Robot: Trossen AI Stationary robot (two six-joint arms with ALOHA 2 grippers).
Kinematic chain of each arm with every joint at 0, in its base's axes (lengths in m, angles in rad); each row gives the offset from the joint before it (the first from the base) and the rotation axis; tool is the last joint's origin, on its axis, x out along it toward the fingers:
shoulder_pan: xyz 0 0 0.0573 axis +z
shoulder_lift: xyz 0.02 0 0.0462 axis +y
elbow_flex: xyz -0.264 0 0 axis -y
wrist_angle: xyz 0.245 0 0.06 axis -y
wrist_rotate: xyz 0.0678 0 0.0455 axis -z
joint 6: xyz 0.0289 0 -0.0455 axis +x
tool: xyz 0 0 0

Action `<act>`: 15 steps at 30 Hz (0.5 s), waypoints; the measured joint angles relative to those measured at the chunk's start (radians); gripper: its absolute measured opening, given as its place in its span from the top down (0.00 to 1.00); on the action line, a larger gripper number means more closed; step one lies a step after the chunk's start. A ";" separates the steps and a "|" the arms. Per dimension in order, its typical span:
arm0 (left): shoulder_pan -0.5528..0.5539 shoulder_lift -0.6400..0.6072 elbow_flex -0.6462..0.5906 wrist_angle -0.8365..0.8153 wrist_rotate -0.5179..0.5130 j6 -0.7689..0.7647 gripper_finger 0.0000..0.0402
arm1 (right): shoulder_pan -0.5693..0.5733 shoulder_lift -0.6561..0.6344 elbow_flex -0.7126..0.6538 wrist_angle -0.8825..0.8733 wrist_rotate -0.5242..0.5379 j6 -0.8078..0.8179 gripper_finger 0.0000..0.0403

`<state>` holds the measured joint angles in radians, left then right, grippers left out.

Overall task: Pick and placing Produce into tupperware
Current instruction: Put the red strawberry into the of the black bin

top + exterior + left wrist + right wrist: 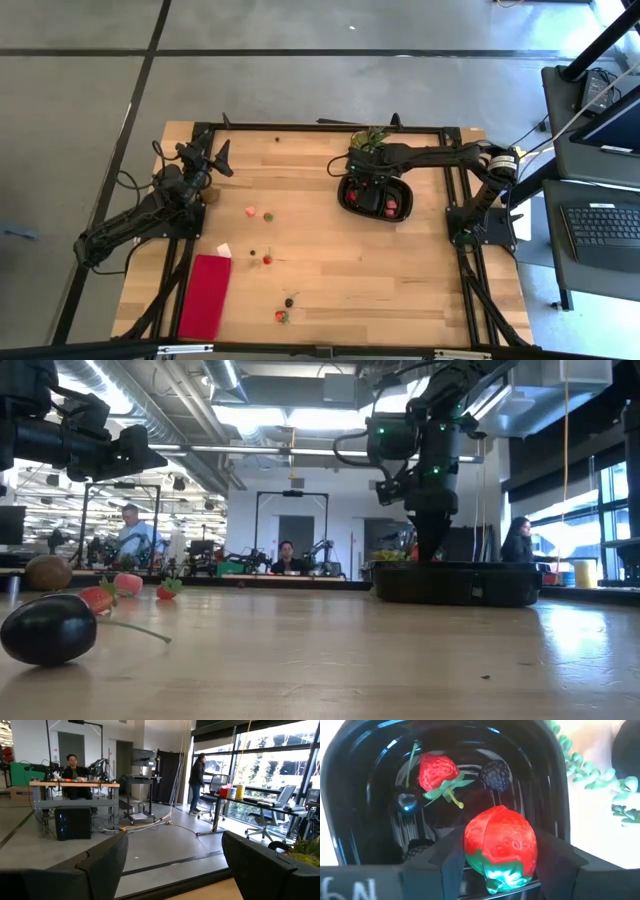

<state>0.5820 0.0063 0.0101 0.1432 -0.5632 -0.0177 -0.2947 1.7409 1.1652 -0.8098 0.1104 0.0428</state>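
Right wrist view: right gripper (pixel 501 870) clamped on strawberry (pixel 501 847) over tupperware (pixel 350 775) holding at least four, perhaps seven still out.

White characters resembling "6N" on right gripper body (pixel 350 887), only partly visible

Even, soft light falls on the tabletop (pixel 350 270) from overhead, with faint shadows. In the low view, ceiling strip lights and the windows at the right blow out white, and the dark berry (pixel 48 628) close to the lens is blurred. In the right wrist view the tupperware (pixel 555 795) shows glossy streaks of glare, with overexposed white surroundings.
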 joint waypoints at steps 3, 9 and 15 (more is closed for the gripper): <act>0.000 0.000 0.000 0.000 0.000 0.000 0.21 | 0.000 0.000 0.000 -0.001 -0.003 -0.002 0.45; 0.000 0.000 0.000 0.000 0.000 0.001 0.21 | 0.000 0.000 0.000 0.029 -0.053 -0.026 0.36; 0.000 0.000 0.000 0.000 0.000 0.001 0.21 | 0.001 0.000 0.000 0.047 -0.053 -0.023 0.34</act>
<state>0.5819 0.0061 0.0103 0.1432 -0.5632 -0.0166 -0.2939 1.7409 1.1656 -0.7627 0.0578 0.0201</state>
